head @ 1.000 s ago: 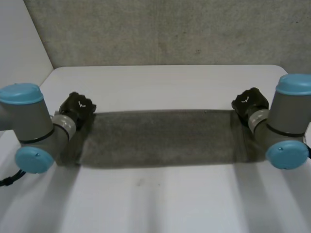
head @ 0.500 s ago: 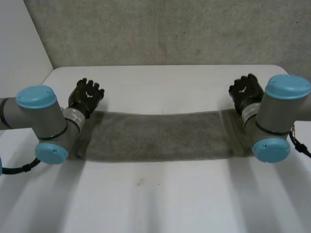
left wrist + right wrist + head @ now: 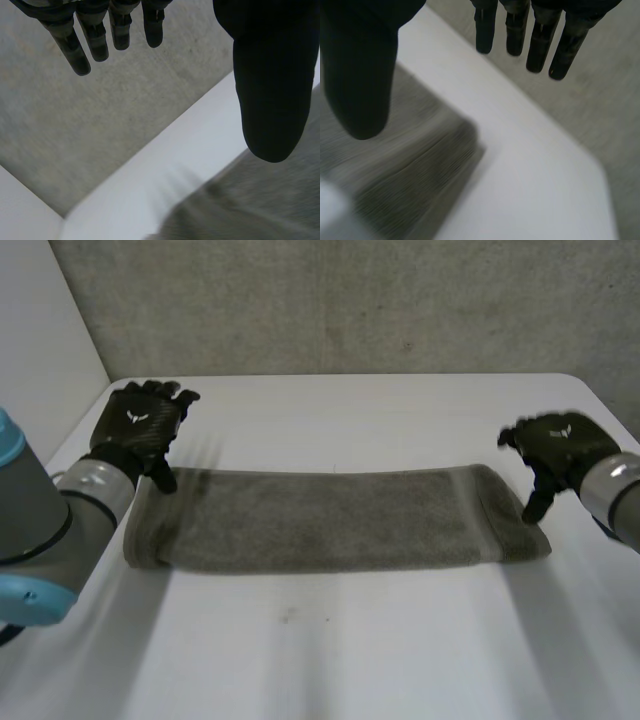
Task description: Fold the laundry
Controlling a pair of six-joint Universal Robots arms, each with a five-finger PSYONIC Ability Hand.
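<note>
Grey towel (image 3: 330,520), folded to a long strip, lies across the middle of the tabletop (image 3: 350,650), long edges parallel to the near edge, bare surface all round; the left hand (image 3: 138,428) and right hand (image 3: 560,445), fingers spread and holding nothing, sit over its left and right ends.

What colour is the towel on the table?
Plain dark grey-brown, no pattern. The towel shows best in the head view.

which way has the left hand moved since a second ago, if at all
Yes. The left hand has come off the towel corner and moved toward the far edge of the table, and it is open.
</note>
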